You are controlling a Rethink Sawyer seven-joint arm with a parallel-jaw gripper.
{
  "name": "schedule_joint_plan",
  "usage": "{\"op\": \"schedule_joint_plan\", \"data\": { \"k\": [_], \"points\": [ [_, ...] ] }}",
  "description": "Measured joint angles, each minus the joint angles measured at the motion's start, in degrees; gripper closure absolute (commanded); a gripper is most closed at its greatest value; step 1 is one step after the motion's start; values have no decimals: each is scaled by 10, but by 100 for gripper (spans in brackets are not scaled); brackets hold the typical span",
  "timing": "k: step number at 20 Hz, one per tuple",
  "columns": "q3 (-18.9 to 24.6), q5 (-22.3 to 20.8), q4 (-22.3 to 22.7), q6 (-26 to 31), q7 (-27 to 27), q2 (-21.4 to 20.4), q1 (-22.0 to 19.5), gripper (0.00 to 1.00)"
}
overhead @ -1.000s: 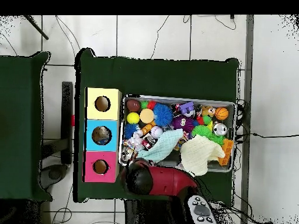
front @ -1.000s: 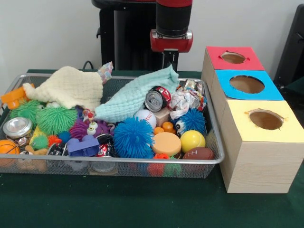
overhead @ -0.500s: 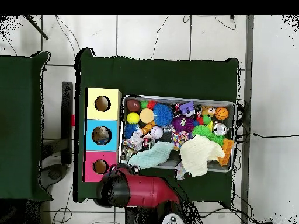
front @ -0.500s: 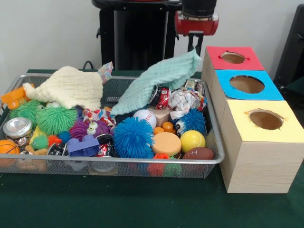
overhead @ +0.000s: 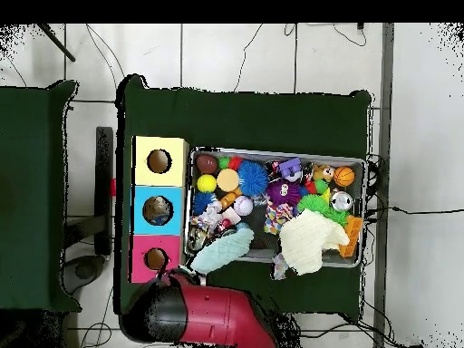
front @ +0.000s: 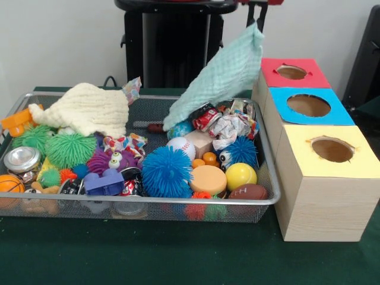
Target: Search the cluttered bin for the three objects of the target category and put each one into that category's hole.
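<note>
Mint-green cloth (front: pixel 222 74) hangs stretched from the robot's hand (front: pixel 256 7) at the top edge of the front view, its upper corner pinched between the dark fingers while its lower end trails into the wire bin (front: pixel 270 178) beside a crushed red can (front: pixel 206 118). The lifted corner sits higher than the red box (front: pixel 303 77), which stands first in a row with a blue box (front: pixel 332 116) and a yellow box (front: pixel 356 163) on the green desk (front: pixel 178 255). A cream cloth (front: pixel 86 110) lies on the toys at the bin's other end. A spiky blue ball (front: pixel 166 172), baseball (front: pixel 182 146) and yellow ball (front: pixel 240 176) crowd the near side.
</note>
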Motion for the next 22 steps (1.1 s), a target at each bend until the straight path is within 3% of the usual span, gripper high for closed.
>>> {"op": "schedule_joint_plan", "data": {
  "k": [7, 22],
  "points": [
    [-29, 1, 0, 43, 0, -45, 7, 100],
    [-45, -1, -2, 40, 0, -48, -10, 100]
  ]
}}
